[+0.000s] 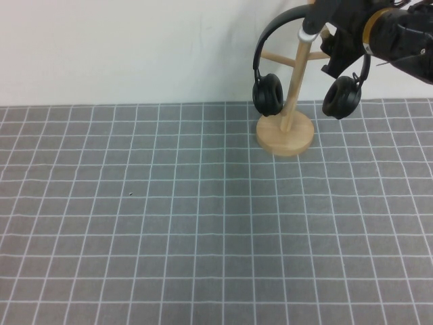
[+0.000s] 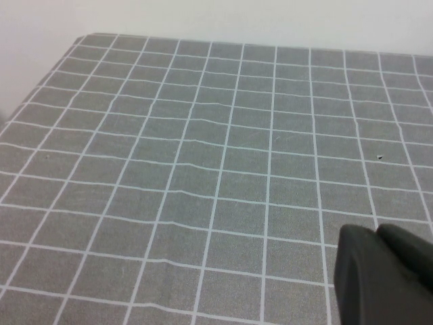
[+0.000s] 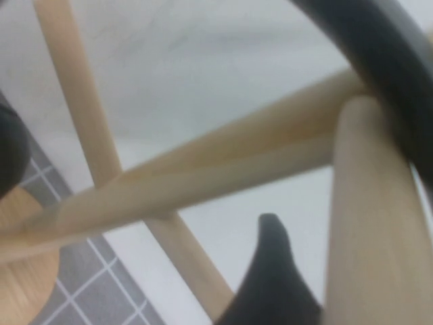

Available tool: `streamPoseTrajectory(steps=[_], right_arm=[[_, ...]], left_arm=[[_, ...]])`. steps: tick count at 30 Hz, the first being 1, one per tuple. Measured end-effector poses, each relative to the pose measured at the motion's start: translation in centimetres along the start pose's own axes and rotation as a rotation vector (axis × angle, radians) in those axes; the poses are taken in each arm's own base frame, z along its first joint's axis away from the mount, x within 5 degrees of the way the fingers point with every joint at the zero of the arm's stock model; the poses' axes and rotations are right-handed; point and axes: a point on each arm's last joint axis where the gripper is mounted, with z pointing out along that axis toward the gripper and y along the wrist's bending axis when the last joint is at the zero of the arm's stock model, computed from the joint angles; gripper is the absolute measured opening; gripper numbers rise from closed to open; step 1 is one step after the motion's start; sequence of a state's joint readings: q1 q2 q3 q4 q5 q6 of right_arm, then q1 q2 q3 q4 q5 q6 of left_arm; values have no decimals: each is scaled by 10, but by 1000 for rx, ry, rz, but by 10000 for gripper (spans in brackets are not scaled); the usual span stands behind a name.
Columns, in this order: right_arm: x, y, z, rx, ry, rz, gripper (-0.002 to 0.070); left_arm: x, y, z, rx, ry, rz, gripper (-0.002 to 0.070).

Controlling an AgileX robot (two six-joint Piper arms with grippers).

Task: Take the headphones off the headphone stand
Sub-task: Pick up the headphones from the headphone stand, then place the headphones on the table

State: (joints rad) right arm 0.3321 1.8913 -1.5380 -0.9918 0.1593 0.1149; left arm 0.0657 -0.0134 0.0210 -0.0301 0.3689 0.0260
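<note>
The black headphones (image 1: 268, 95) hang on the light wooden headphone stand (image 1: 295, 88) at the far right of the table, one ear cup on each side of the pole. My right gripper (image 1: 316, 20) is up at the top of the stand, by the headband. In the right wrist view one black finger (image 3: 270, 271) shows beside a wooden peg (image 3: 372, 203), with the headband (image 3: 379, 54) resting over the peg; the jaws are open and hold nothing. My left gripper (image 2: 377, 231) is shut and empty, low over the cloth; it does not show in the high view.
A grey cloth with a white grid (image 1: 169, 223) covers the table. A white wall (image 1: 122, 47) stands right behind the stand. The stand's round base (image 1: 285, 133) rests near the cloth's far edge.
</note>
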Motion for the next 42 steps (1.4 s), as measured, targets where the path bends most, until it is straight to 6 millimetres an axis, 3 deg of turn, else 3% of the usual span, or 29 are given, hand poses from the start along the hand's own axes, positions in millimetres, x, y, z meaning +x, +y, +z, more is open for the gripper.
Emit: streamPoseTrajectory(steps=[7,19,23,30,34,38,42], right_arm=[[-3,-1,3,7,-21,-30,354],[-1,-4,2,26,15,-74,70],[-2,-9,-3,40,22,-63,51],[-18,-42,-44,140,43,-10,50],[-34,-57,-89,196,117,57,50],[-53,-50,-135,133,192,101,50],[-61,-30,-162,-51,263,234,50]], left_arm=[[0,0,0,0,0,0,-4],[0,0,0,0,0,0,-4],[0,0,0,0,0,0,-4],[0,0,0,0,0,0,-4],[0,0,0,0,0,0,-4],[0,0,0,0,0,0,-4],[0,0,0,0,0,0,-4]])
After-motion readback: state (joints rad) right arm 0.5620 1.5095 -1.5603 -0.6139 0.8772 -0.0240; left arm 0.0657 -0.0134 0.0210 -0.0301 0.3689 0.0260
